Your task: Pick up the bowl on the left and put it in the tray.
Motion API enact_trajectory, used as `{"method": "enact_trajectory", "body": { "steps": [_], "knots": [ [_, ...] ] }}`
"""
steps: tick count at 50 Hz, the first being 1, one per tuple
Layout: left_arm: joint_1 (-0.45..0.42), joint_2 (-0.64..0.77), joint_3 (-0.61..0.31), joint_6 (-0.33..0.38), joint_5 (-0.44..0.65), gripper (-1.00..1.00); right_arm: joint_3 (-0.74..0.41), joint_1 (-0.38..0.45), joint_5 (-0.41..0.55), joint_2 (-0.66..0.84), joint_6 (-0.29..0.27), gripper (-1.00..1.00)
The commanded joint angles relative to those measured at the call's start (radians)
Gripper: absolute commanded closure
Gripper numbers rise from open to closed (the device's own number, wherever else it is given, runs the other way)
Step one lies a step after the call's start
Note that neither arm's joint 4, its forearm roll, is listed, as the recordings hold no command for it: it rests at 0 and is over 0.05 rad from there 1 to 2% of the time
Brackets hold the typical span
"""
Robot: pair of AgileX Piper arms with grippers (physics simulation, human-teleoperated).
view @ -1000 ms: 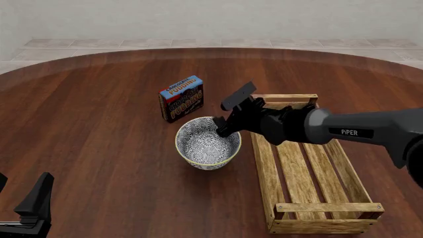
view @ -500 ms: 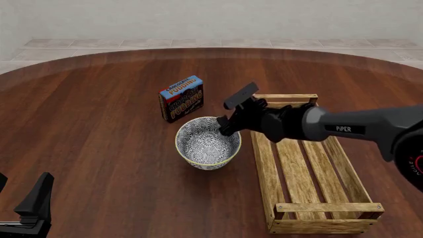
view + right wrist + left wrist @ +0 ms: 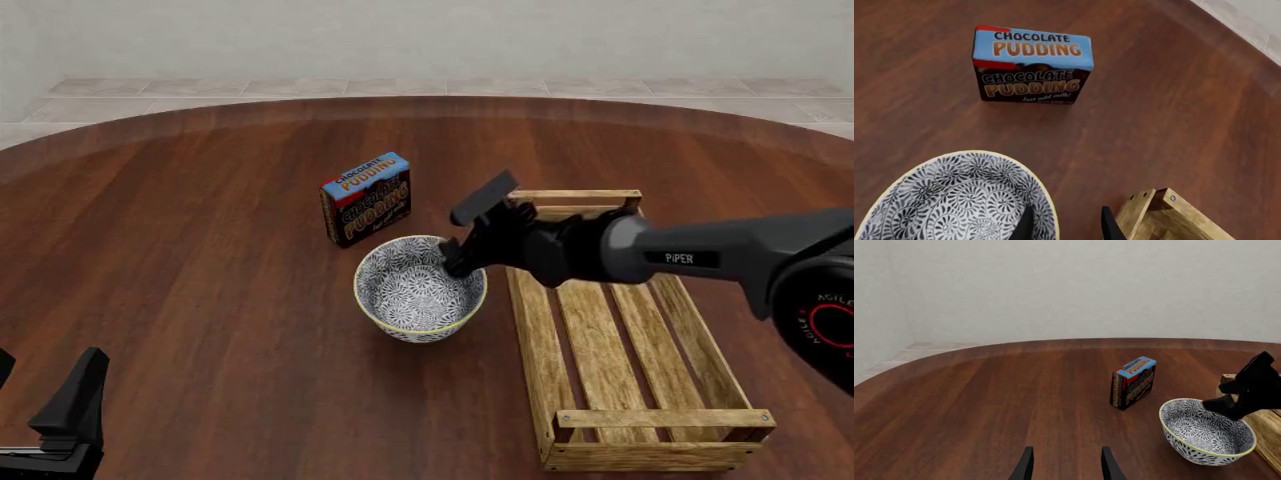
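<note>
Right gripper [image 3: 461, 262] at the rim of the bowl [image 3: 418, 290], just beside the tray [image 3: 627, 415].
Spread a little, with one finger inside the tray-side rim of the bowl and the other outside it; whether pressing the wall cannot be told. Standing upright on the table [image 3: 200, 290], not in the tray, with the chocolate pudding box [image 3: 364, 199] just behind the bowl. Left gripper [image 3: 1064, 467] parted, holding nothing, well away from the bowl near the table's edge.
</note>
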Motion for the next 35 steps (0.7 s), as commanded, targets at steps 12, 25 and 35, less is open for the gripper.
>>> {"method": "enact_trajectory", "body": {
  "steps": [12,25,35],
  "knots": [
    [0.0,0.0,0.0,0.0,0.0,-1.0,0.009,0.014,-0.015,0.026,-0.008,-1.0],
    [0.0,0.0,0.0,0.0,0.0,-1.0,0.003,0.008,-0.021,0.041,0.005,-1.0],
    [0.0,0.0,0.0,0.0,0.0,-1.0,0.01,0.01,-0.03,0.047,0.005,-1.0]
  ]
}}
